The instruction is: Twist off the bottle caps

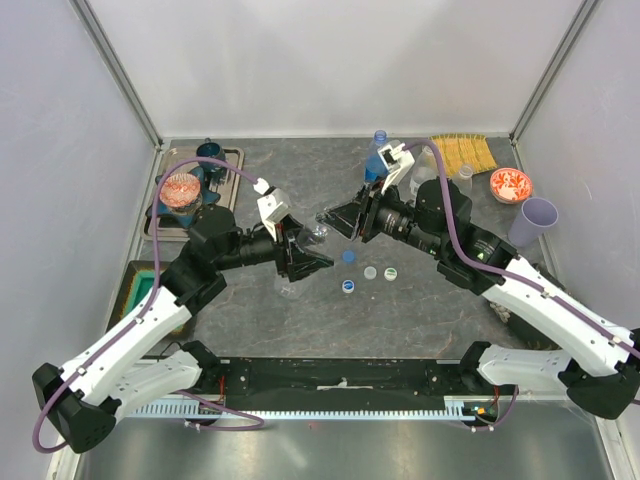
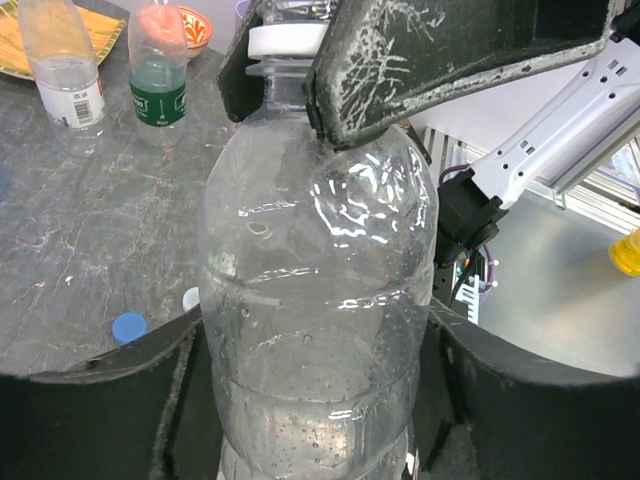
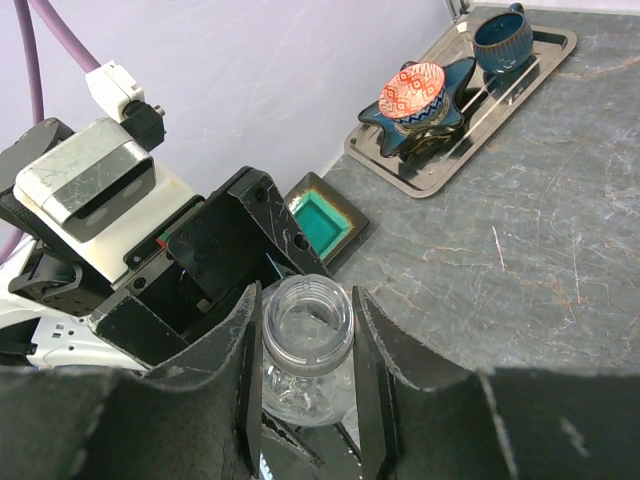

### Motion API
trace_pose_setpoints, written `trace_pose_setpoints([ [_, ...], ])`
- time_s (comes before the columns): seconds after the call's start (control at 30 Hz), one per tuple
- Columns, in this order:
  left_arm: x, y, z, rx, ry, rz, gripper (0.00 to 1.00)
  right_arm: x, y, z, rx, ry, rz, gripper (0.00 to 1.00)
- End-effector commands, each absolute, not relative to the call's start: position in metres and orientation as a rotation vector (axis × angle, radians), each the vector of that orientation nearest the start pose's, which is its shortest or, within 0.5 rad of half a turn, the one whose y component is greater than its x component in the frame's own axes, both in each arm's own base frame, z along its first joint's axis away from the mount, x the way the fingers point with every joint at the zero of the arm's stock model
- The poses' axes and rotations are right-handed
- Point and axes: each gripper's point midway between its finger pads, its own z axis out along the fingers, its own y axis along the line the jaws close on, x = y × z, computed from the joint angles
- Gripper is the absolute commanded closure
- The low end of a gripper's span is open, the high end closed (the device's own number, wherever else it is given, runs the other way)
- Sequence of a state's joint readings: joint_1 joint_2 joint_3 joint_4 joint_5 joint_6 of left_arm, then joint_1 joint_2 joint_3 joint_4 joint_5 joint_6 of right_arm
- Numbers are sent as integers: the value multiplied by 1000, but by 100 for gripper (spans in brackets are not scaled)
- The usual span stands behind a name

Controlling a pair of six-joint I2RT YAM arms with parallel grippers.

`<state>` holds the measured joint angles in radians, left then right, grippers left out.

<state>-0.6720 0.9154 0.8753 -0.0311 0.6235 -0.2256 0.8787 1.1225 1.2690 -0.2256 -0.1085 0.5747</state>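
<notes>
Top external view shows the big grey tabletop (image 1: 300,180), and both arms meet over its middle. The left gripper (image 2: 320,400) is opening around the belly of the clear bottle (image 2: 320,300) and lets it go. The right gripper (image 3: 308,300) is clamped on the clear neck at the bottle's top. I cannot tell if the bottle's bottom touches the tabletop.

What could go wrong? The bottle looks thin and soft. If the right gripper squeezes too hard, the bottle may dent. If it squeezes too softly, the whole bottle may drop. The neck is small and smooth, so the right fingers (image 3: 372,360) may slip round it. Once loose, the bottle could drop and roll among the little loose caps (image 1: 370,272) near the middle, or off an edge.
</notes>
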Motion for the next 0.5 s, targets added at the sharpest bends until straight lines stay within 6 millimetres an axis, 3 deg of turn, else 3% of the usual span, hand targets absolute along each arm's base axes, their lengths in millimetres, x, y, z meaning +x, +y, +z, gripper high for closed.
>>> trace_pose_setpoints([
  [0.0, 188, -278, 330, 809, 1496, -1121, 30, 204, 319, 388, -412, 1743, 1174, 100],
  [0.07, 193, -275, 325, 771, 1540, -1101, 20, 204, 317, 391, -409, 1733, 1167, 100],
  [0.1, 199, -272, 321, 726, 1579, -1077, 1, 205, 314, 394, -403, 1726, 1155, 100],
  [0.3, 217, -251, 312, 556, 1689, -952, 1, 213, 305, 407, -373, 1697, 1090, 100],
  [0.47, 226, -225, 308, 403, 1713, -843, 1, 232, 296, 416, -320, 1674, 978, 100],
])
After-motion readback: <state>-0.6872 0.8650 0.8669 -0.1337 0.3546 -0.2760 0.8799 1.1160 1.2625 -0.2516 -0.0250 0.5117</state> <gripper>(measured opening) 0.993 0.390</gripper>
